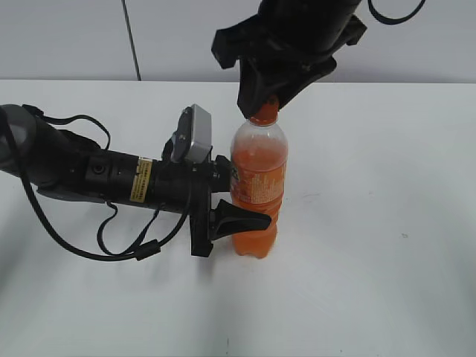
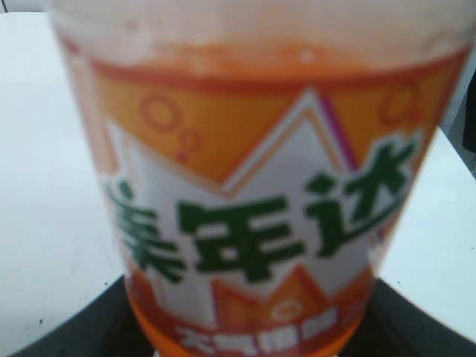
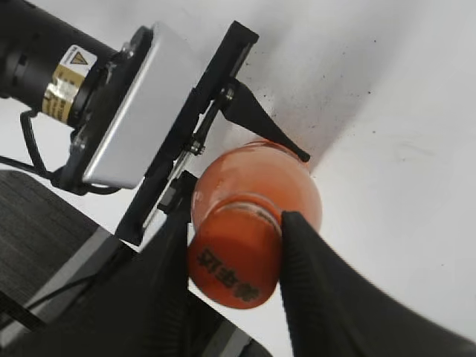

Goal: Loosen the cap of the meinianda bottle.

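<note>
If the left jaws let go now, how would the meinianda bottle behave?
The meinianda bottle looks nearly full, so probably heavy for its size. Tall on a narrow base, it may tip sideways. Smooth plastic could spin when the right gripper twists the cap.

White table fills scene, surface plain, matte. Few tiny dark specks on it toward right side. Pale grey wall runs behind far edge. Thin dark vertical seam divides wall at left.
</note>
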{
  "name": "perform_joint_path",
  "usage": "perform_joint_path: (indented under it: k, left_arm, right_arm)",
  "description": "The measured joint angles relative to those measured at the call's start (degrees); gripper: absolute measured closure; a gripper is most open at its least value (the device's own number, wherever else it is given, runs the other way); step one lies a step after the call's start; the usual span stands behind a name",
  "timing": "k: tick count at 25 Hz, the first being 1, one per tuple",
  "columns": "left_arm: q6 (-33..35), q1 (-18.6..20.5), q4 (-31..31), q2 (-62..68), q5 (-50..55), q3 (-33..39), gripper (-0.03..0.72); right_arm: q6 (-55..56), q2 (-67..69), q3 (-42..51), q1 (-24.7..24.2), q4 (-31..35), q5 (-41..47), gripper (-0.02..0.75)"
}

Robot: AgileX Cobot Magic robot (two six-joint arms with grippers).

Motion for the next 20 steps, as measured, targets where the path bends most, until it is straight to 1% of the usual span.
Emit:
perform_joint_path:
  k: [2, 3, 5, 8, 10, 11, 14, 16, 20]
  left_arm:
    - [-0.05, 0.0, 0.0, 0.0, 0.0, 0.0, 0.289]
    - [-0.05, 0.0, -0.03, 0.0, 0.0, 0.0, 0.289]
    - [-0.05, 0.0, -0.08, 0.0, 0.0, 0.0, 0.289]
    - [-0.15, 0.0, -0.15, 0.0, 0.06, 0.0, 0.289]
    - [-0.21, 0.0, -0.15, 0.0, 0.06, 0.0, 0.289]
    - [-0.21, 0.0, -0.15, 0.0, 0.06, 0.0, 0.289]
    - [-0.21, 0.0, -0.15, 0.0, 0.06, 0.0, 0.289]
    - [-0.07, 0.0, -0.04, 0.0, 0.06, 0.0, 0.289]
    - [-0.07, 0.0, 0.02, 0.0, 0.01, 0.0, 0.289]
  right_arm:
    - [-5.61, 0.0, 0.0, 0.0, 0.0, 0.0, 0.457]
    - [-10.42, 0.0, 0.0, 0.0, 0.0, 0.07, 0.457]
    - [-23.67, 0.0, 0.0, 0.0, 0.05, 0.2, 0.457]
    - [-47.79, 0.0, -0.12, 0.0, -0.37, 0.32, 0.458]
    - [-56.67, -0.25, -0.12, 0.0, -0.58, 0.46, 0.458]
    - [-59.05, -0.37, -0.12, 0.0, -0.63, 0.59, 0.458]
    - [-61.03, -1.3, -0.07, 0.0, -0.45, 0.59, 0.466]
    - [-58.74, -3.17, -0.07, 0.0, -0.45, 0.59, 0.466]
    - [-43.61, -8.26, -0.07, -0.13, -1.13, 0.59, 0.466]
